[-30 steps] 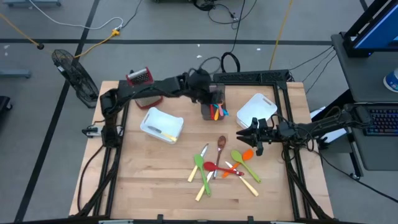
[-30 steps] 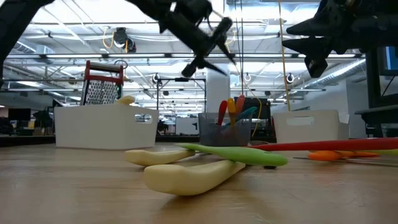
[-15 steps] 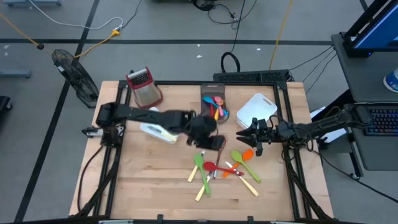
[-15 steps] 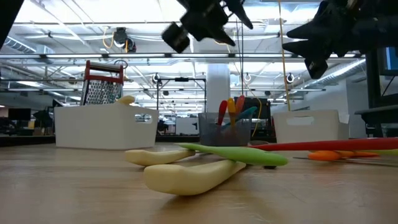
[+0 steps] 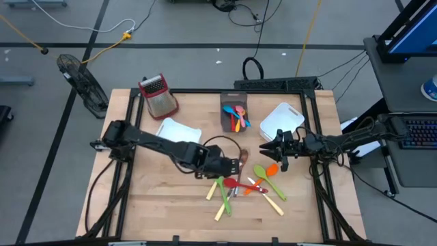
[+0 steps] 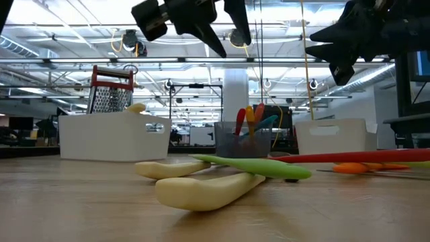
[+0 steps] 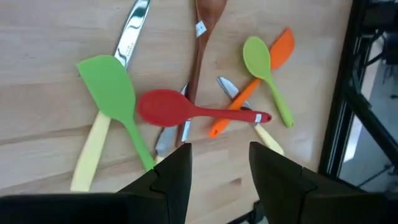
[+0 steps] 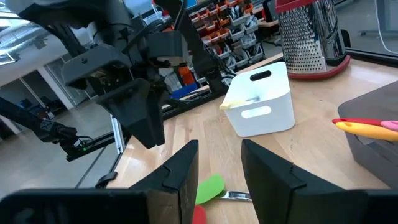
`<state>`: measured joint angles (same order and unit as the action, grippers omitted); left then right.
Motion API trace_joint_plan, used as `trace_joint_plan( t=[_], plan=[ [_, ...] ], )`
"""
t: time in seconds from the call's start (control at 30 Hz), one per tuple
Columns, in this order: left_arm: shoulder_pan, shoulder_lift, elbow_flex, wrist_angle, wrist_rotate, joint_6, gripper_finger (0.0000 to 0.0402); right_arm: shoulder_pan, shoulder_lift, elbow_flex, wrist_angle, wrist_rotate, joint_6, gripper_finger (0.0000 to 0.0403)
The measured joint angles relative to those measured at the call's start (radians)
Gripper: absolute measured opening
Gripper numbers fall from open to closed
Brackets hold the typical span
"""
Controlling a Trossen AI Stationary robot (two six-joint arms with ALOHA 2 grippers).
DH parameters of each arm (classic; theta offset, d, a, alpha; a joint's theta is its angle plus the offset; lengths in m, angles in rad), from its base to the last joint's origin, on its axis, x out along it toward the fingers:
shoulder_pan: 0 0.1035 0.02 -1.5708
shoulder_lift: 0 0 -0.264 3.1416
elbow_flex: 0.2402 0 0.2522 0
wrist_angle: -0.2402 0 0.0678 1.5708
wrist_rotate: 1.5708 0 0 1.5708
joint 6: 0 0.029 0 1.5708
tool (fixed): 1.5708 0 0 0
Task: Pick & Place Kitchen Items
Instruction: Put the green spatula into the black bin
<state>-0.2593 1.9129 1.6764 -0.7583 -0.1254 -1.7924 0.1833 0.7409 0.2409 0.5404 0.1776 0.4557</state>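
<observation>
While the left gripper hangs above the table with its fingers parted by a narrow gap and nothing between them, the red spoon lies directly beneath and just ahead, long axis crosswise to the fingers.

- Left arm nearer; right gripper waits beside the pile, fingers slightly parted, empty.
- Crowding the spoon: wooden spoon crossing beneath it, green spatula touching its bowl, knife, green spoon, orange spatula.
- Beyond: grey bin holding utensils, white bins, grater.
</observation>
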Motion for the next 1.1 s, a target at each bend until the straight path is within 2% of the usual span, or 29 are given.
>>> trace_joint_plan(
  t=[0.2,0.37,0.6,0.77,1.1],
  plan=[
    [-0.051,0.0,0.0,0.009,-0.13,-0.088,0.0163,0.0,0.0,0.0,-0.001,0.0,0.0,0.0114],
    [-0.09,0.021,0.001,0.028,-0.166,-0.196,0.0163,0.0,0.0,0.0,-0.02,0.0,0.0,0.0114],
    [-0.124,0.135,0.0,0.085,-0.051,-0.323,0.0163,0.0,0.0,0.0,-0.066,0.0,-0.001,0.0114],
    [-0.142,0.174,0.0,0.088,-0.049,-0.405,0.0163,0.0,-0.001,0.0,-0.082,0.0,-0.032,0.0114],
    [-0.138,0.258,0.0,0.089,-0.002,-0.463,0.0163,0.0,-0.001,0.0,-0.107,0.0,-0.057,0.0114]
  ],
)
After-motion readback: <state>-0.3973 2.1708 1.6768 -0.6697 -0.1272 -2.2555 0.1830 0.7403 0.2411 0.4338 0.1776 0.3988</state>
